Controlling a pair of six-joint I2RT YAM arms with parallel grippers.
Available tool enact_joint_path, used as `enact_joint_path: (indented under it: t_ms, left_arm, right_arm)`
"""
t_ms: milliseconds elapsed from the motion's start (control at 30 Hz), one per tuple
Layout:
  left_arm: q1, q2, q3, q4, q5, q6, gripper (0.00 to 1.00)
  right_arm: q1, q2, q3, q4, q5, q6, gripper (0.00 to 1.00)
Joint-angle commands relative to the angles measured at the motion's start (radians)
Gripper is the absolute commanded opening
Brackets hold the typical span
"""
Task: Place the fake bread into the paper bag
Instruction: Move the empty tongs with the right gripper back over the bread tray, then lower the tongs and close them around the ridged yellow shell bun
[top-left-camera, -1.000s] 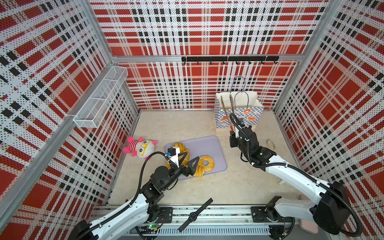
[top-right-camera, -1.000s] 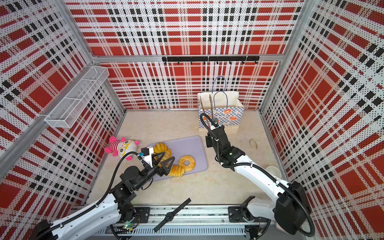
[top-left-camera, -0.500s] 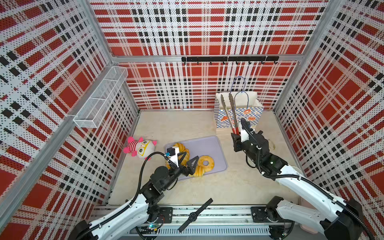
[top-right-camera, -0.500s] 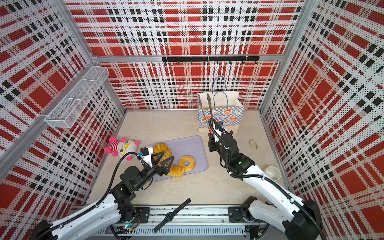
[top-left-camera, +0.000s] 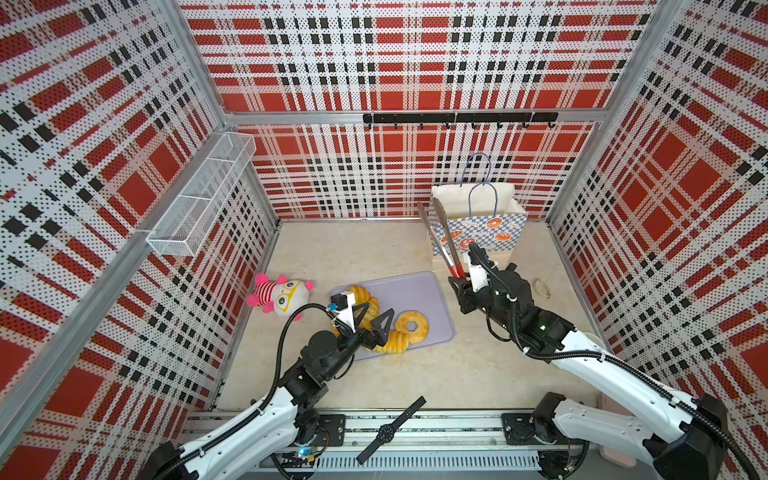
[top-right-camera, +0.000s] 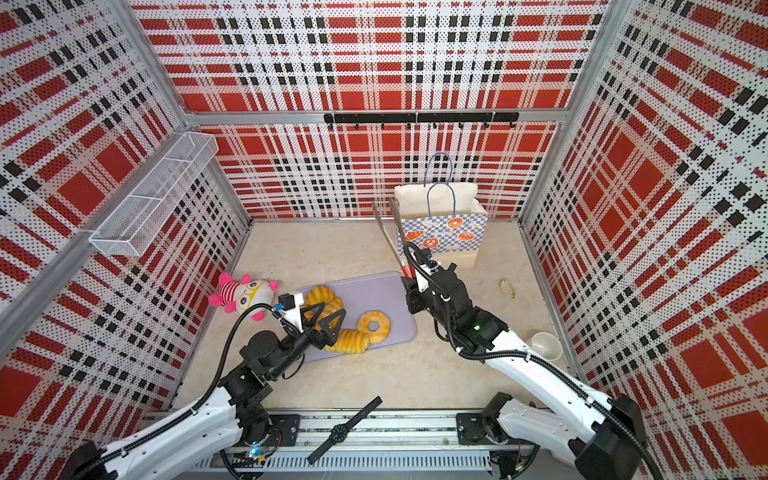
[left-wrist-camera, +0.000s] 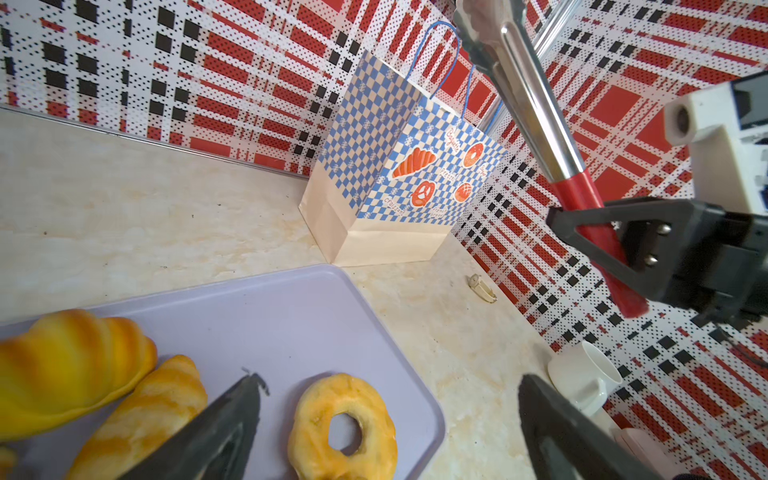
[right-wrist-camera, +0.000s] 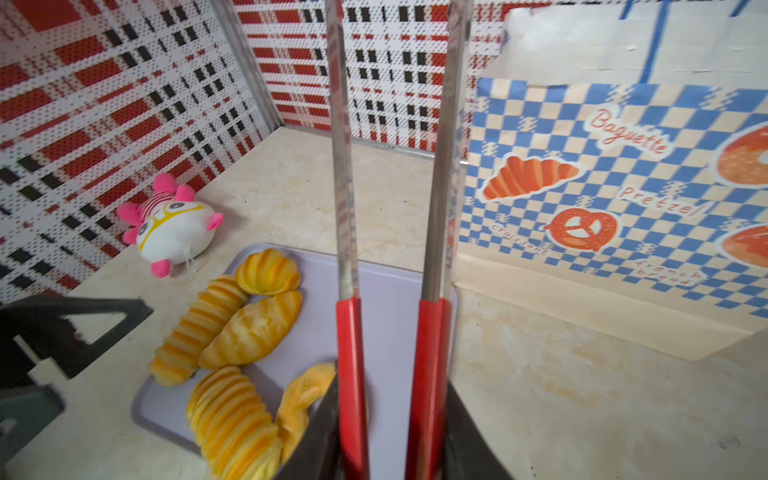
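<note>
Currently the glossy golden-yellow toy pastries (right-wrist-camera: 253, 328) lie on the flat lilac tray (top-left-camera: 415, 291) on the beige bench (top-left-camera: 340, 249). Over the tray's near left end, the left end effector (top-left-camera: 375, 316) hovers spread wide, empty. Beside the tray's far right corner, the right end effector (right-wrist-camera: 390, 436) clamps red-handled steel tongs (right-wrist-camera: 430, 353); the blue-checked paper bag (top-left-camera: 498, 232) stands upright just beyond that corner.

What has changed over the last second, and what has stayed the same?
The right tool, shut on the tongs, drew back slightly from the bag towards the tray, swinging the tongs' tips leftwards to the bag's edge. Nothing was visibly picked up or released. The left tool stayed open over the bread; bag, tray and bread did not move.
</note>
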Motion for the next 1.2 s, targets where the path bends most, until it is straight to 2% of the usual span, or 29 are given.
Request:
enact_joint_path:
  t_ms: [0,233,333,600,733,967,1100,1167]
  left_arm:
    - [0.03,0.002,0.005,-0.044,-0.033,-0.024,0.98]
    - [0.093,0.014,0.016,-0.118,-0.082,-0.078,0.98]
    - [0.119,0.024,0.013,-0.112,-0.052,-0.09,0.98]
    - [0.121,0.028,0.017,-0.109,-0.016,-0.089,0.98]
    - [0.121,0.016,0.016,-0.114,-0.012,-0.09,0.98]
    - [0.12,0.024,0.022,-0.141,-0.042,-0.103,0.98]
    - [0.124,0.061,0.047,-0.197,-0.088,-0.126,0.98]
    - [0.137,0.075,0.053,-0.215,-0.074,-0.164,0.98]
  right_arm:
    - [0.058,0.019,0.053,-0.077,0.026,-0.01,0.32]
    - [0.157,0.077,0.115,-0.252,0.213,-0.036,0.32]
    - [0.19,0.085,0.131,-0.335,0.268,-0.032,0.32]
    - [0.347,0.118,0.252,-0.607,0.429,-0.02,0.33]
    - [0.36,0.112,0.293,-0.719,0.477,0.001,0.33]
    - [0.361,0.104,0.293,-0.809,0.485,-0.006,0.33]
    - [0.358,0.152,0.297,-0.84,0.413,0.012,0.34]
    - [0.336,0.169,0.305,-0.814,0.319,0.011,0.34]
